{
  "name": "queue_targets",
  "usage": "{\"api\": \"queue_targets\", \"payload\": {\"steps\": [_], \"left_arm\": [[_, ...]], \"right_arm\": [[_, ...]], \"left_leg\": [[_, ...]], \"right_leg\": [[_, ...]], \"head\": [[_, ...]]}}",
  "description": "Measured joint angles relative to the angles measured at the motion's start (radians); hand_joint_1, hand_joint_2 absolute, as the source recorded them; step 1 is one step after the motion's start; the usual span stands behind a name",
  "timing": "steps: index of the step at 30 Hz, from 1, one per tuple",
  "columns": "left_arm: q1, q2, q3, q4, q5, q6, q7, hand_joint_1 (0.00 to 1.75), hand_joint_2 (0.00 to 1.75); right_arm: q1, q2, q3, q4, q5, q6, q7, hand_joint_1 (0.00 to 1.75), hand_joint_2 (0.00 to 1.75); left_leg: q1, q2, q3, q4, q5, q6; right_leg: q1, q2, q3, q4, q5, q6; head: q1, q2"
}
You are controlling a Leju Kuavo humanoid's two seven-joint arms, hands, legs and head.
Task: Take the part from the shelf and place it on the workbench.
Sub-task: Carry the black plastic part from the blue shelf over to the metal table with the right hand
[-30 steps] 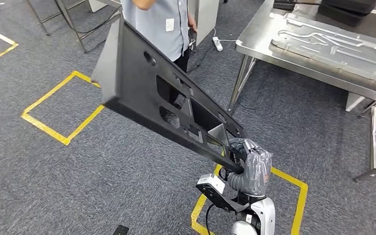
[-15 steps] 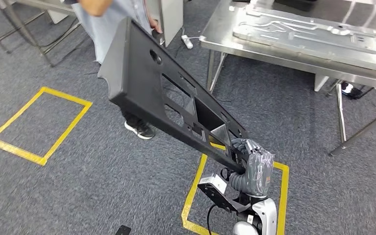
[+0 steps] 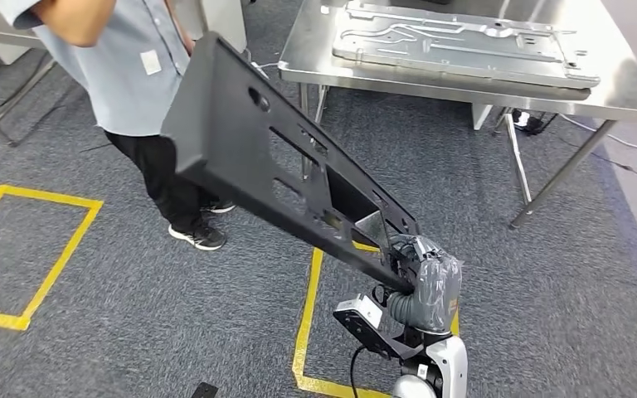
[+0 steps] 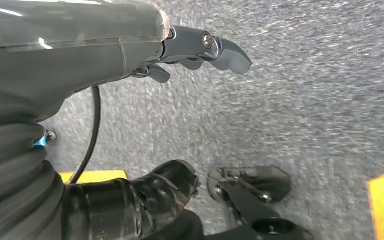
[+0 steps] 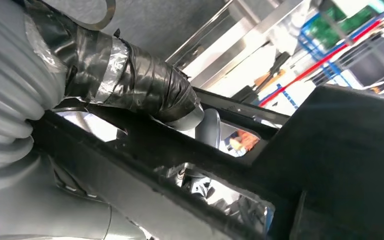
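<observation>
Gripping the long black part point(image 3: 282, 178) by its near end, our right hand point(image 3: 421, 278) is closing its taped thumb and fingers around the part's lower rail, and we are carrying it raised off the floor, its far, wider end tilting up and away toward a person point(image 3: 145, 91) who is standing on the grey carpet point(image 3: 174, 332). From our right wrist, we are seeing the taped thumb point(image 5: 130, 80) pressing across the dark frame of the part point(image 5: 300, 165). Our left hand point(image 4: 200, 50) is hanging over the carpet point(image 4: 305, 100) with its fingers apart and holding nothing. Ahead of us a steel workbench point(image 3: 464, 83) is standing, bearing a flat metal plate point(image 3: 456, 41). Yellow tape point(image 3: 305, 315) is marking rectangles on the carpet below our right arm and off to our left.
</observation>
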Motion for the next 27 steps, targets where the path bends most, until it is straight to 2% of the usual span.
{"api": "queue_targets", "payload": {"steps": [2, 3, 4, 5, 6, 7, 8, 10, 12, 15, 17, 19, 20, 21, 22, 23, 24, 25, 26, 27], "left_arm": [[0.001, 0.000, 0.000, 0.000, -0.001, -0.002, -0.001, 0.00, 1.75], [0.002, 0.000, 0.000, 0.000, -0.002, -0.002, -0.001, 0.00, 1.75], [0.002, 0.000, 0.000, 0.000, -0.003, -0.003, -0.002, 0.00, 1.75], [0.003, 0.001, 0.000, 0.000, -0.004, -0.004, -0.004, 0.00, 1.75], [0.003, 0.001, 0.000, 0.000, -0.004, -0.005, -0.007, 0.00, 1.75], [0.002, 0.001, 0.001, 0.000, -0.005, -0.006, -0.011, 0.00, 1.75], [0.001, 0.001, 0.001, 0.000, -0.005, -0.008, -0.014, 0.00, 1.75], [-0.002, 0.000, 0.001, 0.000, -0.005, -0.012, -0.020, 0.00, 1.75], [-0.003, 0.000, 0.001, 0.000, -0.006, -0.015, -0.024, 0.00, 1.75], [-0.004, 0.000, 0.001, 0.000, -0.006, -0.023, -0.031, 0.00, 1.75], [-0.004, 0.001, 0.001, 0.000, -0.007, -0.030, -0.034, 0.00, 1.75], [-0.003, 0.002, 0.001, 0.000, -0.007, -0.040, -0.035, 0.00, 1.75], [-0.002, 0.003, 0.001, 0.000, -0.008, -0.045, -0.035, 0.00, 1.75], [-0.001, 0.003, 0.001, 0.000, -0.009, -0.049, -0.036, 0.00, 1.75], [-0.001, 0.004, 0.001, 0.000, -0.010, -0.054, -0.036, 0.00, 1.75], [-0.001, 0.005, 0.001, 0.000, -0.012, -0.059, -0.036, 0.00, 1.75], [-0.001, 0.007, 0.001, 0.000, -0.014, -0.066, -0.037, 0.00, 1.75], [-0.002, 0.008, 0.001, 0.000, -0.016, -0.072, -0.038, 0.00, 1.75], [-0.003, 0.009, 0.001, 0.000, -0.016, -0.076, -0.038, 0.00, 1.75], [-0.004, 0.010, 0.001, 0.000, -0.017, -0.078, -0.038, 0.00, 1.75]], "right_arm": [[-0.001, -0.001, 0.000, 0.000, 0.000, 0.000, 0.000, 1.71, 1.75], [-0.002, -0.001, 0.001, 0.000, 0.001, 0.000, 0.000, 1.71, 1.75], [-0.002, -0.001, 0.002, 0.000, 0.001, 0.000, 0.000, 1.71, 1.75], [-0.001, -0.002, 0.002, 0.001, 0.001, 0.001, 0.000, 1.71, 1.75], [0.000, -0.002, 0.003, 0.002, 0.001, 0.001, 0.001, 1.71, 1.75], [0.000, -0.002, 0.003, 0.002, 0.001, 0.001, 0.001, 1.71, 1.75], [-0.001, -0.002, 0.003, 0.003, 0.002, 0.001, 0.001, 1.71, 1.75], [-0.002, -0.002, 0.004, 0.003, 0.003, 0.001, 0.001, 1.71, 1.75], [-0.003, -0.003, 0.006, 0.003, 0.004, 0.002, 0.000, 1.71, 1.75], [-0.004, -0.004, 0.008, 0.003, 0.004, 0.004, 0.000, 1.71, 1.75], [-0.006, -0.004, 0.012, 0.004, 0.004, 0.007, 0.000, 1.71, 1.75], [-0.009, -0.004, 0.018, 0.007, 0.005, 0.013, 0.000, 1.71, 1.75], [-0.009, -0.004, 0.020, 0.010, 0.008, 0.015, 0.000, 1.71, 1.75], [-0.009, -0.004, 0.023, 0.013, 0.017, 0.016, 0.000, 1.71, 1.75], [-0.009, -0.003, 0.025, 0.015, 0.036, 0.015, 0.000, 1.71, 1.75], [-0.009, -0.001, 0.026, 0.017, 0.061, 0.012, 0.000, 1.71, 1.75], [-0.008, 0.003, 0.027, 0.017, 0.088, 0.009, 0.000, 1.71, 1.75], [-0.008, 0.008, 0.027, 0.017, 0.109, 0.006, -0.002, 1.71, 1.75], [-0.008, 0.012, 0.027, 0.017, 0.120, 0.005, -0.006, 1.71, 1.75], [-0.008, 0.016, 0.027, 0.017, 0.122, 0.004, -0.009, 1.71, 1.75]], "left_leg": [[0.001, 0.027, 0.006, -0.007, 0.001, 0.009], [-0.001, 0.040, 0.007, -0.007, 0.000, 0.013], [-0.002, 0.051, 0.008, -0.007, -0.002, 0.014], [-0.002, 0.061, 0.008, -0.006, -0.003, 0.015], [-0.002, 0.068, 0.010, -0.006, -0.005, 0.014], [-0.002, 0.074, 0.012, -0.006, -0.007, 0.012], [-0.002, 0.077, 0.016, -0.007, -0.009, 0.010], [-0.005, 0.081, 0.019, -0.006, -0.014, 0.001], [-0.007, 0.083, 0.021, -0.008, -0.017, -0.009], [-0.005, 0.082, 0.022, 0.004, -0.031, -0.025], [-0.005, 0.074, -0.019, 0.092, -0.082, -0.030], [-0.005, 0.069, -0.089, 0.226, -0.138, -0.032], [-0.005, 0.069, -0.114, 0.267, -0.144, -0.033], [-0.005, 0.069, -0.122, 0.272, -0.130, -0.033], [-0.005, 0.069, -0.110, 0.235, -0.097, -0.032], [-0.005, 0.068, -0.083, 0.169, -0.055, -0.029], [-0.007, 0.067, -0.053, 0.102, -0.024, -0.025], [-0.009, 0.066, -0.030, 0.049, -0.004, -0.021], [-0.011, 0.064, -0.017, 0.019, 0.003, -0.017], [-0.014, 0.063, -0.015, 0.011, 0.000, -0.013]], "right_leg": [[0.003, -0.072, -0.045, 0.093, -0.050, 0.008], [0.001, -0.093, -0.079, 0.159, -0.079, 0.012], [-0.001, -0.101, -0.110, 0.217, -0.099, 0.015], [-0.004, -0.104, -0.126, 0.247, -0.101, 0.016], [-0.006, -0.105, -0.122, 0.239, -0.085, 0.017], [-0.007, -0.107, -0.098, 0.193, -0.054, 0.016], [-0.007, -0.110, -0.060, 0.122, -0.019, 0.012], [0.000, -0.119, 0.003, 0.004, 0.017, 0.002], [0.008, -0.123, 0.018, -0.029, 0.014, -0.006], [0.004, -0.118, 0.028, -0.042, 0.017, -0.023], [0.000, -0.116, 0.036, -0.051, 0.019, -0.035], [0.003, -0.113, 0.037, -0.050, 0.016, -0.042], [0.004, -0.110, 0.038, -0.049, 0.014, -0.043], [0.005, -0.107, 0.039, -0.047, 0.012, -0.044], [0.006, -0.103, 0.041, -0.044, 0.009, -0.043], [0.006, -0.099, 0.043, -0.040, 0.005, -0.040], [0.008, -0.096, 0.043, -0.034, 0.000, -0.037], [0.009, -0.094, 0.042, -0.029, -0.004, -0.033], [0.010, -0.092, 0.041, -0.026, -0.006, -0.028], [0.011, -0.092, 0.039, -0.025, -0.007, -0.023]], "head": [[0.007, 0.000], [0.009, 0.000], [0.009, 0.000], [0.009, 0.000], [0.009, 0.000], [0.009, 0.000], [0.009, 0.000], [0.009, 0.000], [0.009, 0.000], [0.008, 0.000], [0.007, 0.000], [0.007, 0.000], [0.007, 0.000], [0.007, 0.000], [0.007, 0.000], [0.007, 0.000], [0.007, 0.000], [0.007, 0.000], [0.007, 0.000], [0.008, 0.000]]}}
